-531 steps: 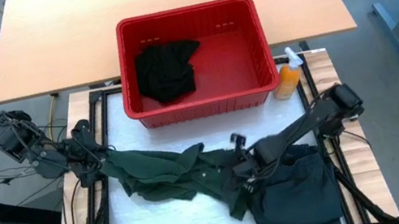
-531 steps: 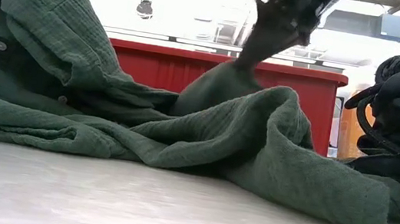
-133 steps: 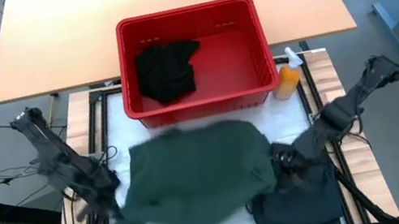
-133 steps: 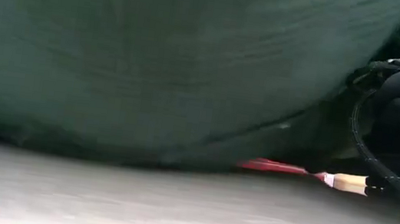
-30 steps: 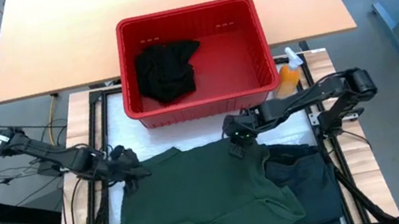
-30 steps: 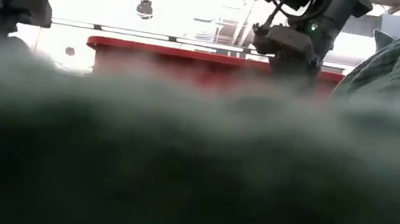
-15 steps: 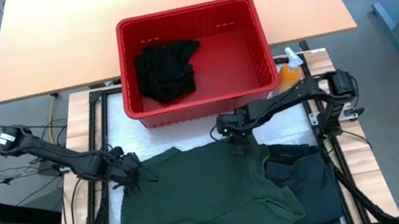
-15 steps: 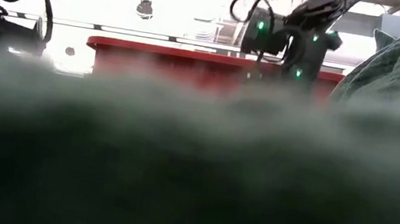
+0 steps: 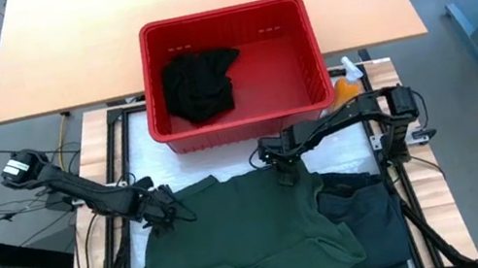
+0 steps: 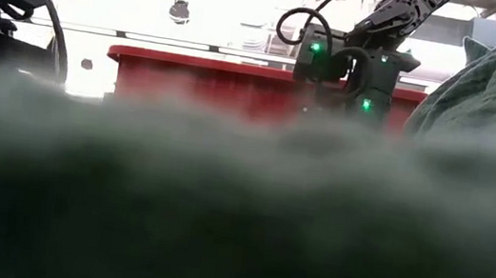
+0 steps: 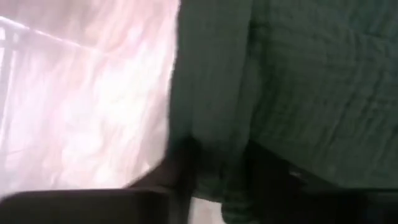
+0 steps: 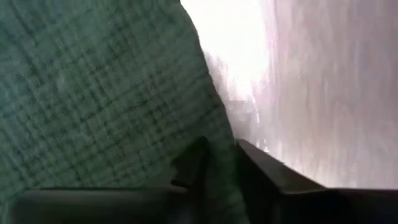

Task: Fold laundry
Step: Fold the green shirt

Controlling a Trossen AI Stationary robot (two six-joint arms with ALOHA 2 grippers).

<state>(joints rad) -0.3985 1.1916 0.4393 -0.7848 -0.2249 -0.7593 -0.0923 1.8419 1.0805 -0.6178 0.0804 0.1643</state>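
White padded desk (image 9: 127, 168) carries a crinkled green shirt (image 9: 247, 236), far corners pinched by left gripper (image 9: 166, 211) and right gripper (image 9: 283, 168).

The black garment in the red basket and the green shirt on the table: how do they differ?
The crumpled black garment lies bunched in the red plastic basket, untouched; the dark green woven shirt is spread flat on the white-covered table, far larger in outline, with the left gripper and right gripper at its far corners. Both are soft, dark fabric.
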